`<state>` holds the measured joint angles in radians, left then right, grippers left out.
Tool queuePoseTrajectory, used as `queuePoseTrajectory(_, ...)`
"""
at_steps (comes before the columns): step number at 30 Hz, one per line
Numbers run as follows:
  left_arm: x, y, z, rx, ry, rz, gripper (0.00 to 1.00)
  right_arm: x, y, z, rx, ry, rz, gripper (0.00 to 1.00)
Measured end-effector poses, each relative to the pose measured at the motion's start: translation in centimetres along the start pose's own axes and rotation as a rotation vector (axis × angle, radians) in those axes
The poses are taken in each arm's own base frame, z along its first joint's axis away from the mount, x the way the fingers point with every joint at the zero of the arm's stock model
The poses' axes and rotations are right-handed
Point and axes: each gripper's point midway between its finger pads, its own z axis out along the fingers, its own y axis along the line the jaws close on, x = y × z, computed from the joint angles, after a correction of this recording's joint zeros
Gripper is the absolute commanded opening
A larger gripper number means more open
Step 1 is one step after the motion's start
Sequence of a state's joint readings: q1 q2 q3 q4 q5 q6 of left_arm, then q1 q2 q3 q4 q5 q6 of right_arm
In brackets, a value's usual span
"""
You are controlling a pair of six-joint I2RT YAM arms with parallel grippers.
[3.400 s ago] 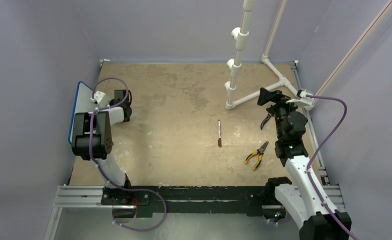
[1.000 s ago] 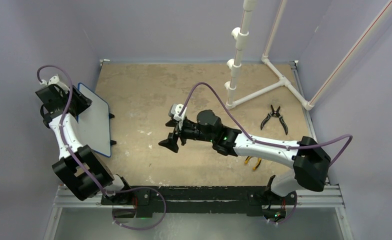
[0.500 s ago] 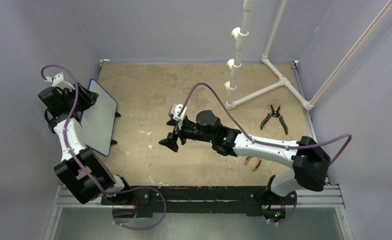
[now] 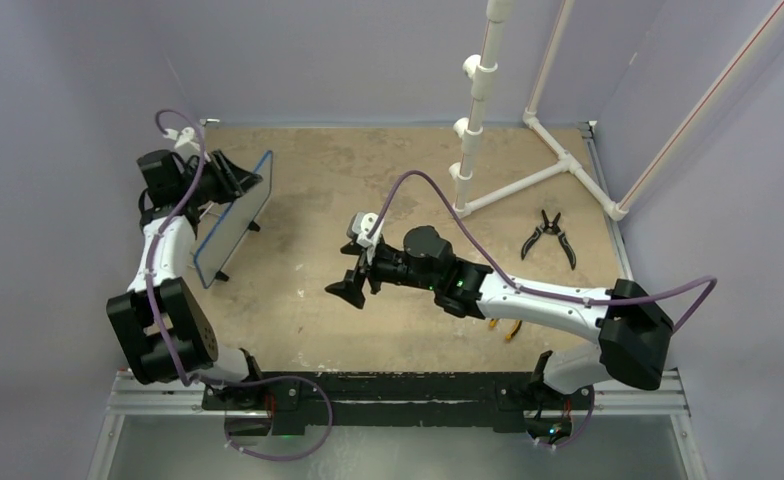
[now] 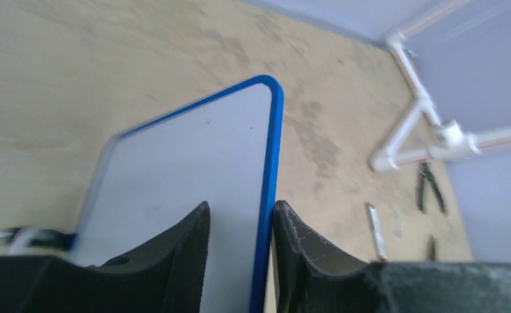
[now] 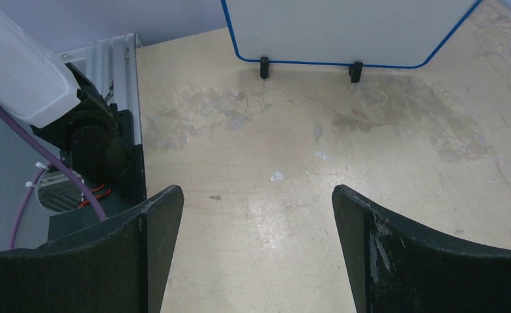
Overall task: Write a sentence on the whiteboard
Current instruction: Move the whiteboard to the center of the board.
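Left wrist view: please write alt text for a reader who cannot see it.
The left gripper is shut on the blue rim of the whiteboard, whose visible face is blank. Beyond it, on the tan table, lie a marker and black pliers near white pipes.

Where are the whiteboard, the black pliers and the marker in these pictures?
the whiteboard [image 5: 188,169]: left wrist view, on its white face.
the black pliers [image 4: 549,228]: top external view, near the joint.
the marker [image 5: 375,231]: left wrist view, on the middle of its barrel.

On the left stands the whiteboard; pliers lie far right.
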<state>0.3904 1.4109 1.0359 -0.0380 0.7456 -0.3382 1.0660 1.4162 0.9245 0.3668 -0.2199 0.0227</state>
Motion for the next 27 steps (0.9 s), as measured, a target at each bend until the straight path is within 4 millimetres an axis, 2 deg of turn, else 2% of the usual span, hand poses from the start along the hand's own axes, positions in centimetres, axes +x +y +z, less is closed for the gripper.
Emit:
queuePoseTrajectory(2, 2.6, -1.0, 1.2, 0.048, 0.085, -0.046, 0.0, -0.1, 0.1, -0.2, -0.001, -0.006, 0.0, 0.87)
queuePoseTrajectory(3, 3.2, -1.5, 1.8, 0.073, 0.105, -0.038, 0.0, -0.2, 0.1, -0.3, -0.001, -0.01, 0.001, 0.87)
queuePoseTrajectory(6, 3.3, -2.0, 2.4, 0.086, 0.115, -0.01, 0.0, -0.5, 0.1, -0.4, -0.001, -0.019, -0.001, 0.87)
queuePoseTrajectory(14, 2.8, -1.4, 2.1, 0.038, 0.116, 0.01, 0.0, -0.5, -0.1, -0.5, 0.017, -0.028, 0.001, 0.87)
queuePoseTrajectory(19, 1.8, -0.5, 0.9, -0.068, 0.103, 0.036, 0.0, -1.1, -0.2, -1.1, 0.027, -0.052, 0.002, 0.88)
queuePoseTrajectory(23, 0.5, 1.3, -0.1, -0.139, 0.078, 0.031, 0.06, -2.9, 0.0, -1.5, 0.026, -0.108, -0.004, 0.88)
queuePoseTrajectory(27, -0.9, 4.0, -1.5, -0.228, 0.039, 0.03, 0.19, -3.6, 0.1, -1.6, 0.024, -0.133, -0.004, 0.88)
